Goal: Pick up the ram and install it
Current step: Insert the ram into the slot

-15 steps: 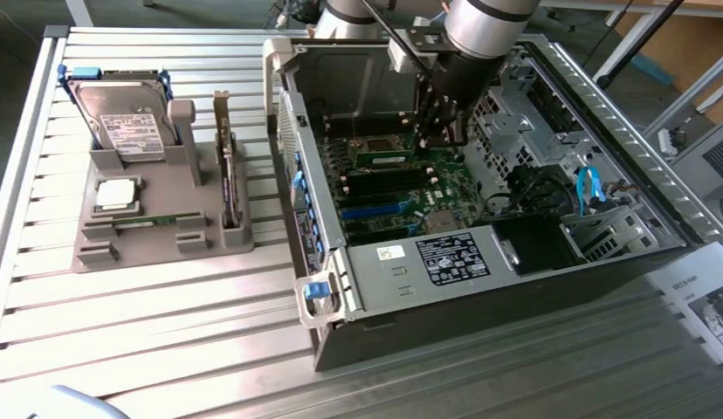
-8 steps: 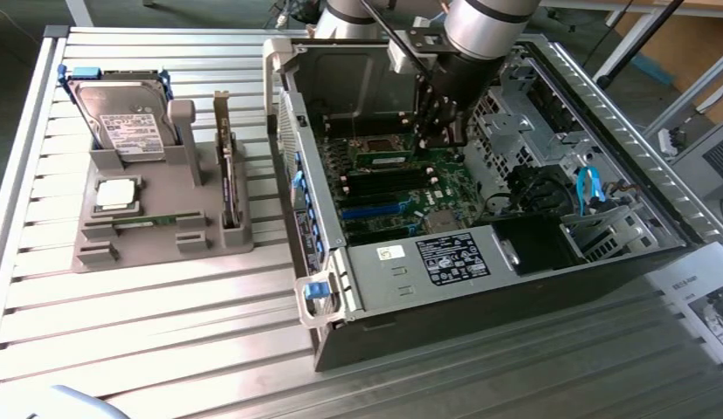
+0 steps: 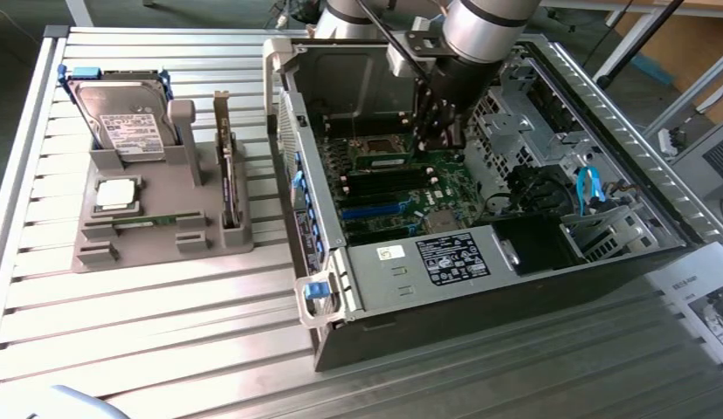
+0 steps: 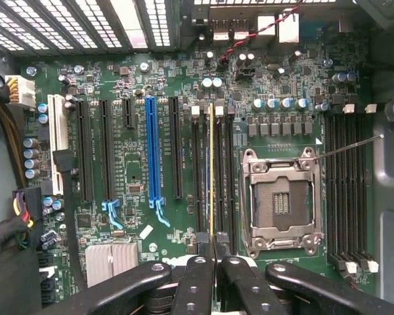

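in the wrist view we see the gripper [image 4: 215, 259] with its two dark fingers [image 4: 197, 279] drawn close together, pinching the ram [image 4: 211, 170]. the ram appears edge-on as a thin yellowish line. it lies along the bank of black memory slots [image 4: 226, 170] on the green motherboard [image 4: 131, 98], between the long blue slot [image 4: 153, 151] and the empty cpu socket [image 4: 280, 203]. we cannot tell whether it is seated in a slot. in the exterior view the gripper [image 3: 437, 131] reaches down into the open computer case [image 3: 478, 349] on the slatted table [image 3: 163, 323]. well apart, toward the exterior view's left, a gray holder [image 3: 141, 240] carries a hard drive [image 3: 123, 118], a silver processor chip [image 3: 114, 194] and an upright card [image 3: 228, 175].
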You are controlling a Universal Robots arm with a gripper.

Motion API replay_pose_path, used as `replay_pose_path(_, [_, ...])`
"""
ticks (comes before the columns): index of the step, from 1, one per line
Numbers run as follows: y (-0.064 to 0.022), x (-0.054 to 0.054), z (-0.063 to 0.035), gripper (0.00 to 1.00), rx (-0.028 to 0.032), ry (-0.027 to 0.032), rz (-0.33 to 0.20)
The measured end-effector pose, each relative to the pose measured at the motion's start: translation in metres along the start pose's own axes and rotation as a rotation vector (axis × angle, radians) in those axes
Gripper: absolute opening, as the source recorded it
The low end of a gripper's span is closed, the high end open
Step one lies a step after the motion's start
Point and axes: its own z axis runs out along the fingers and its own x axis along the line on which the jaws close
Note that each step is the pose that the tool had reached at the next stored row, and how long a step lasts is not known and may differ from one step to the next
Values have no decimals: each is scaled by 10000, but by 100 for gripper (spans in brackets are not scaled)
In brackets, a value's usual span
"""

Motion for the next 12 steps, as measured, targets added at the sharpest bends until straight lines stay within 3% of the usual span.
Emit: replay_pose_path(12, [-2, 3, 71, 12, 0, 0, 0])
